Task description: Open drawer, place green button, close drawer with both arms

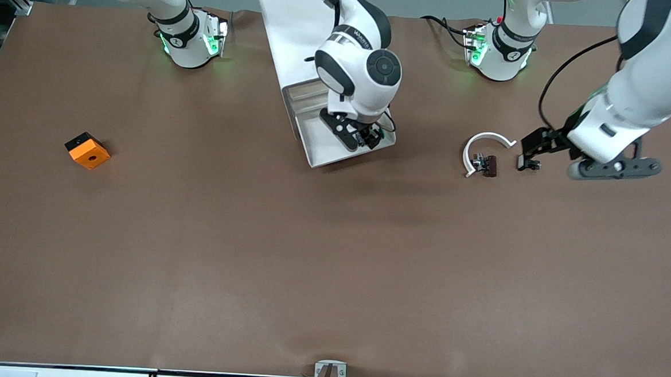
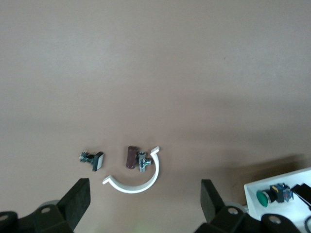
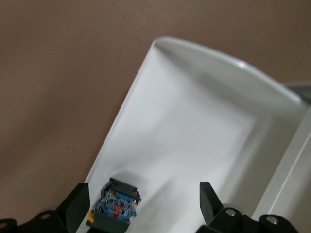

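The drawer [image 1: 329,148] is pulled out of the white cabinet [image 1: 297,37]; it also shows in the right wrist view [image 3: 194,121] and at the edge of the left wrist view [image 2: 297,175]. The button [image 2: 272,195] lies on its side in the drawer, green cap visible. In the right wrist view its bluish base [image 3: 116,208] lies between the spread fingers, close to one of them. My right gripper [image 1: 353,133] [image 3: 143,206] is open just over the drawer, holding nothing. My left gripper [image 1: 531,148] [image 2: 144,204] is open and empty, over the table beside a white C-shaped clamp.
The white C-shaped clamp [image 1: 484,147] [image 2: 138,179] lies toward the left arm's end, with a small dark brown part [image 1: 489,165] [image 2: 131,157] inside it and a small black clip-like part [image 2: 92,159] beside it. An orange square block [image 1: 87,150] lies toward the right arm's end.
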Controlling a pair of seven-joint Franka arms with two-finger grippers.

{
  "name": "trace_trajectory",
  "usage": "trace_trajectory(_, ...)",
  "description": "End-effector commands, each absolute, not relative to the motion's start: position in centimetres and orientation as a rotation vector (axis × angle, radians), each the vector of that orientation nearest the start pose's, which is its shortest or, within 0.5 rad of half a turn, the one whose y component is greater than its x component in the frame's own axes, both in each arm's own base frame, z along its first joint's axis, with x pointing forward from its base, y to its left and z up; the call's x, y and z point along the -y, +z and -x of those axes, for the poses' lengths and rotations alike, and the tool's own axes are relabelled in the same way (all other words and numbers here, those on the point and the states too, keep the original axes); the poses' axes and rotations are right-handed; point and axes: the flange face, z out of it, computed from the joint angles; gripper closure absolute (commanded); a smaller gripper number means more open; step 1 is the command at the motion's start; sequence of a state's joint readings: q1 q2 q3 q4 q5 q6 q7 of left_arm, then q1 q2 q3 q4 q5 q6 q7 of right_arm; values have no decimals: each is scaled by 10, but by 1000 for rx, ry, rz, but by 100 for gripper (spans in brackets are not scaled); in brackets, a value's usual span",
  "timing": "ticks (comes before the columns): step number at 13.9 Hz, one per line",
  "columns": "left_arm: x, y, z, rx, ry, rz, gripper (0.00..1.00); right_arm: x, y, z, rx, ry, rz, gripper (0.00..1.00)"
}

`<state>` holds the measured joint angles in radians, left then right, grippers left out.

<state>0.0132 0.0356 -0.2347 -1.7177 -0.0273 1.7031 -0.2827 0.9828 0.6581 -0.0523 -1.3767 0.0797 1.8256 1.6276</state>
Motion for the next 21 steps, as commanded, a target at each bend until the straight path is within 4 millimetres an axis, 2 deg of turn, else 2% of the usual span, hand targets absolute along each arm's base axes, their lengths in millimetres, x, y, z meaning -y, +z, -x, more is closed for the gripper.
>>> trace_trajectory(1,138,507,-570,97,72,3193,0,-544,326,-444,-979,243,3169,0)
trace_trajectory(3,159,473,-579,49,85,3210,0,-516,353,-473,-839,254,3176,0)
trace_trajectory(4,167,457,-583,29,113,3211,0,-502,358,-484,-720,274,3201,0)
trace_trajectory(6,200,430,-583,-39,110,3225,0,-471,380,-508,-530,273,3219,0)
trace_trajectory(8,222,408,-583,2,133,3227,0,-426,396,-540,-403,300,3217,0)
trace_trajectory(10,263,385,-570,49,189,3214,0,-382,407,-565,-263,341,3218,0)
trace_trajectory(11,283,375,-564,95,215,3206,0,-359,419,-574,-198,360,3216,0)
trace_trajectory(13,323,356,-547,69,232,3195,0,-303,444,-596,-83,362,3185,0)
trace_trajectory(16,343,310,-532,24,351,3165,0,-231,480,-613,-9,357,3155,0)
trace_trajectory(18,363,291,-523,-14,380,3160,0,-181,506,-618,48,328,3156,0)
trace_trajectory(19,369,284,-520,8,380,3162,0,-164,515,-617,110,336,3164,0)
trace_trajectory(21,390,257,-503,119,463,3137,0,-121,533,-616,123,333,3174,0)
